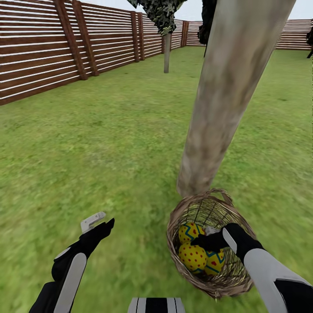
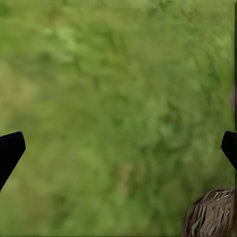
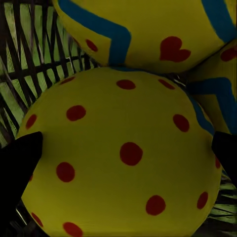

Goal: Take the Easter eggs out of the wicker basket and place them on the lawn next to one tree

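Wicker basket (image 1: 208, 278) sits on the lawn (image 1: 108, 152), tipped toward the robot, right at the base of a thick pale tree (image 1: 226, 95) trunk; the rim's far edge is touching or just beside the trunk foot. All three Easter eggs are in the basket, packed together: a red-dotted egg (image 1: 192, 257) in front, one with a blue zigzag (image 1: 190, 232) behind it, a third (image 1: 214, 262) beside them under the arm.

Right pincer (image 1: 208, 241) is down inside the basket over the eggs. In the right wrist view the dotted egg (image 3: 123, 153) lies between the two dark fingertips (image 3: 19, 163), jaws spread wide on either side of it; contact can't be told.

Left pincer (image 1: 102, 224) hovers over bare grass, well apart from the basket, jaws wide, holding nothing. The left wrist view shows grass (image 2: 113, 98) and a bit of basket weave (image 2: 212, 215) at the corner.

A brown slat fence (image 1: 39, 48) runs along the left and far side, with another tree (image 1: 167, 39) further back.
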### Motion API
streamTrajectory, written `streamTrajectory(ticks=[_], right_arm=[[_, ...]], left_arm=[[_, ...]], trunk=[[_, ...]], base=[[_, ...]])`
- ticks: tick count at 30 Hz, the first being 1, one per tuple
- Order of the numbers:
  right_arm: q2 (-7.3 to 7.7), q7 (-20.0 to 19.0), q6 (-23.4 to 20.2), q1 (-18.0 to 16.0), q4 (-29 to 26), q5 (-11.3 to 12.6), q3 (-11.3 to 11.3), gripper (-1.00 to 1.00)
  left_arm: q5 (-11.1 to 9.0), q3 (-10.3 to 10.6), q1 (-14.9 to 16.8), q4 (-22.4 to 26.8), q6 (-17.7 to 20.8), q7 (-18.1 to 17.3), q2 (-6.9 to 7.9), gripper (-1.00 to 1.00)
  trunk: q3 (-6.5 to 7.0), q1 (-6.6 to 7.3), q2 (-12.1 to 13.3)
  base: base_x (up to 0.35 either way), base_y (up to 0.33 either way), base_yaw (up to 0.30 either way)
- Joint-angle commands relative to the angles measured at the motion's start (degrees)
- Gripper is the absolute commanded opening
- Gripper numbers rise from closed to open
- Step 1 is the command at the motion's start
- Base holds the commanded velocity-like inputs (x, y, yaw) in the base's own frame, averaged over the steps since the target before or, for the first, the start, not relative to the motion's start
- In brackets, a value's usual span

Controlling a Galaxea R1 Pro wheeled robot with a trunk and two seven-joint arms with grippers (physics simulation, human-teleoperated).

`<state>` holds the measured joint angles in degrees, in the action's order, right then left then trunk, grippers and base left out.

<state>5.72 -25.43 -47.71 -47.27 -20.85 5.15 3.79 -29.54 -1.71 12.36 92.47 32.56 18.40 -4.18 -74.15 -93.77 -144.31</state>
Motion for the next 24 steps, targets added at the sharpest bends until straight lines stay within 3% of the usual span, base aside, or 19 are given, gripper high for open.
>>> streamTrajectory(ticks=[1,17,24], right_arm=[[-0.01,0.21,-0.45,-0.02,-0.07,0.73,0.26,-1.00],[0.08,0.21,-0.45,-0.02,-0.11,0.90,0.26,-1.00],[0.17,0.21,-0.45,-0.02,-0.52,0.91,0.26,-1.00]], left_arm=[[-0.61,-0.05,0.03,0.08,0.22,0.42,-0.04,1.00],[-0.61,-0.13,0.03,0.08,0.28,0.47,-0.04,1.00],[-0.61,-0.07,0.03,0.08,0.39,0.41,-0.03,1.00]], trunk=[[0.19,0.03,0.00],[3.73,0.45,0.21],[5.28,0.63,0.31]], base=[[0.000,0.000,0.000],[0.000,0.000,0.000],[-0.135,0.000,0.000]])
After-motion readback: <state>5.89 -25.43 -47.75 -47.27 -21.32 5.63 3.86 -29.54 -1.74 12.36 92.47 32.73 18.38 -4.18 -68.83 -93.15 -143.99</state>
